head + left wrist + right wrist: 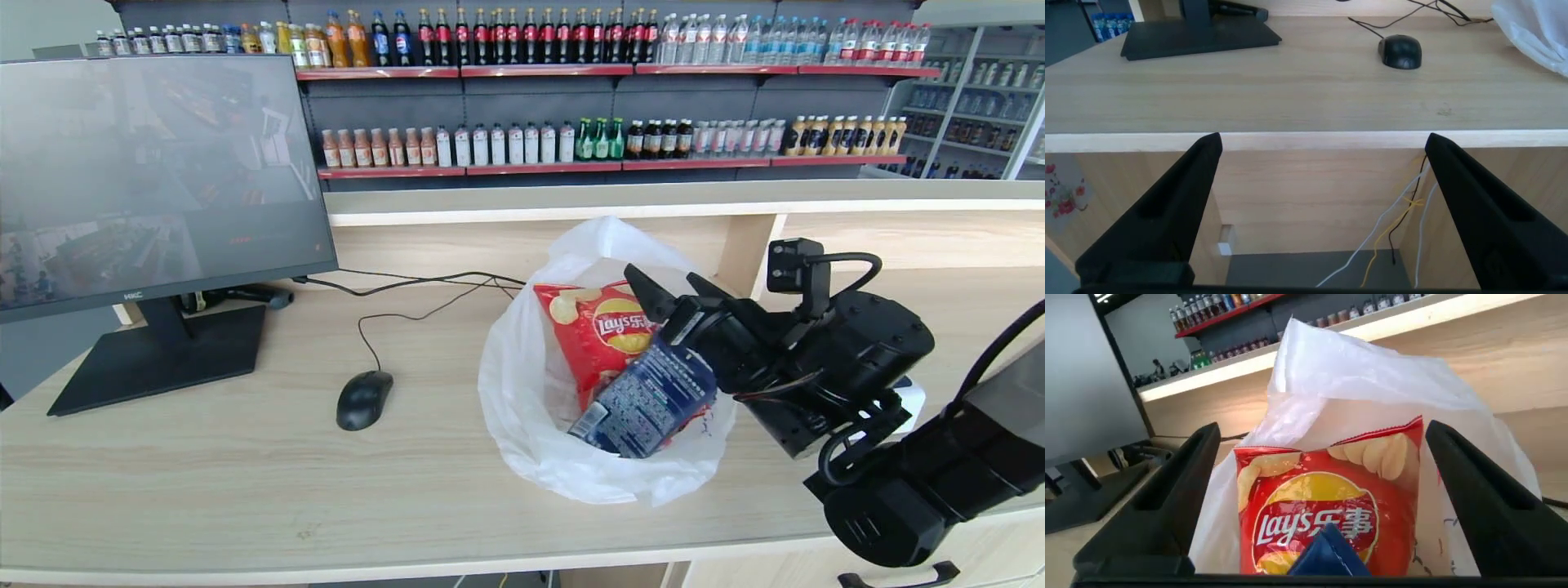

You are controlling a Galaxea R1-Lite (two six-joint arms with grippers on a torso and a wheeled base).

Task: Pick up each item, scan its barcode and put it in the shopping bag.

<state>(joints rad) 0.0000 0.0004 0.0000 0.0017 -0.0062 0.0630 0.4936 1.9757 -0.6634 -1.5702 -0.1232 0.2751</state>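
A white shopping bag (pixel 531 384) stands open on the wooden counter. Inside it a red bag of chips (pixel 592 331) leans upright, with a dark blue packet (pixel 645 400) lying in front of it. My right gripper (pixel 663 282) hangs open just above the bag's right side, holding nothing. In the right wrist view its fingers (pixel 1167 506) spread wide on either side of the chips bag (pixel 1315 514), and a corner of the blue packet (pixel 1327 555) shows below. My left gripper (pixel 1323 139) is open and empty, low in front of the counter's front edge (pixel 1306 140).
A monitor (pixel 155 171) on a black stand sits at the counter's left, with a black handheld device (pixel 245 296) behind the stand. A corded mouse (pixel 363 398) lies between monitor and bag. A raised ledge (pixel 686 200) runs behind the counter, with bottle shelves beyond.
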